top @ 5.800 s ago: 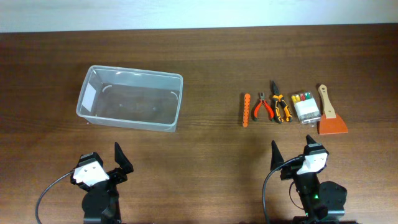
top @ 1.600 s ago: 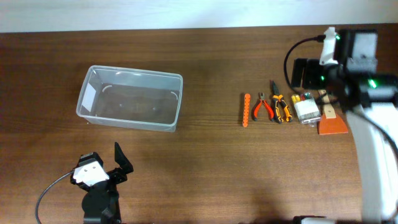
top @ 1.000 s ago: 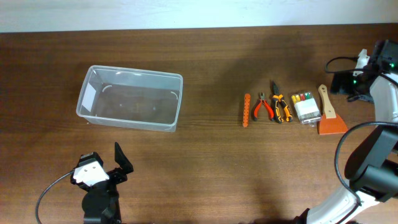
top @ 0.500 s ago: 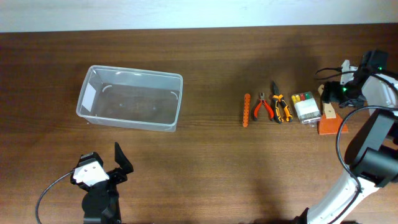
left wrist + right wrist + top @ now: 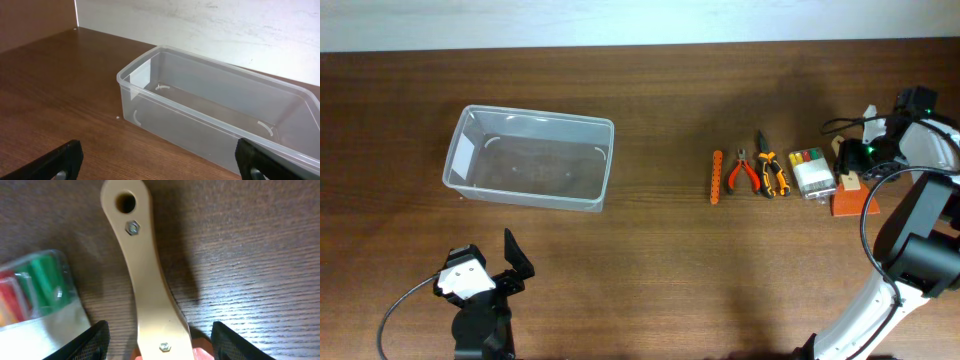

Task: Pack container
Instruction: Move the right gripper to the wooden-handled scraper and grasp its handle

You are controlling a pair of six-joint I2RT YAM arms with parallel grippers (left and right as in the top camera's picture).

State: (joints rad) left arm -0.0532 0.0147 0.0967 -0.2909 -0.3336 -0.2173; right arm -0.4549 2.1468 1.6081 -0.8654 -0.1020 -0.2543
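The clear plastic container (image 5: 530, 158) sits empty at the table's left, with a white label on its left end; it also fills the left wrist view (image 5: 220, 120). My left gripper (image 5: 500, 265) is open and empty, just in front of the container. My right gripper (image 5: 855, 160) is open, low over the scraper (image 5: 850, 180) with the tan wooden handle and orange blade. In the right wrist view the handle (image 5: 145, 280) lies between my spread fingers (image 5: 90, 340), not gripped.
A row of tools lies right of centre: an orange bar (image 5: 717, 176), red pliers (image 5: 744, 170), orange-black pliers (image 5: 770, 170) and a clear case of coloured bits (image 5: 812, 172), also in the right wrist view (image 5: 35, 295).
My right arm swung from its rest at the front right up to the far right and came down over the scraper's handle. The left arm has not moved.
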